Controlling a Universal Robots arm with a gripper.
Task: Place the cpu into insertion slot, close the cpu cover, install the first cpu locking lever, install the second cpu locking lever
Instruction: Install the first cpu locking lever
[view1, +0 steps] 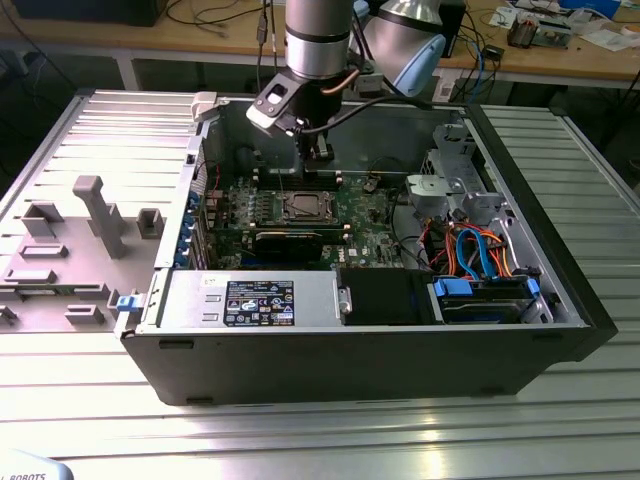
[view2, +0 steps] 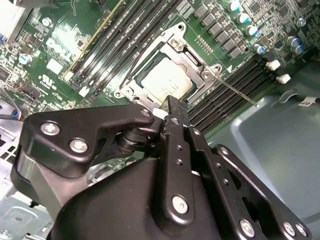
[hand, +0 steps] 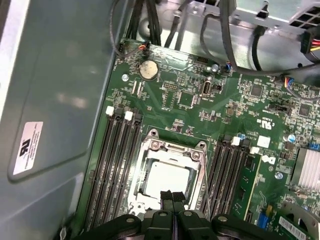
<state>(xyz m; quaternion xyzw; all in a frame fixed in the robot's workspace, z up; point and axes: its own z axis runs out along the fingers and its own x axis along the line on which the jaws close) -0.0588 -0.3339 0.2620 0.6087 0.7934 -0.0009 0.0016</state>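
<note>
**Supervisor:** Status of the socket?

**Operator:** I find the cpu (hand: 167, 180) seated in the insertion slot (view1: 305, 207), on the green motherboard (hand: 190, 100) inside the open case (view1: 400, 360). The cpu cover (hand: 171, 150) lies down over it, its window framing the chip's pale top.

**Supervisor:** And the claw?

**Operator:** The claw (hand: 172, 199) hangs just above the socket's edge, fingers pressed together with nothing between them (both wrist views agree).

**Supervisor:** Which step, then?

**Operator:** I judge it to be the first locking lever. In the second wrist view a thin lever (view2: 235, 92) juts from the socket's corner across the memory slots (view2: 250, 75). It looks unlatched, though I cannot confirm its hook.

**Supervisor:** What does the move call for?

**Operator:** In my judgement, a closed fingertip pressed on a very thin wire, swung down and tucked sideways under its catch, with little room beside the slots.
</note>
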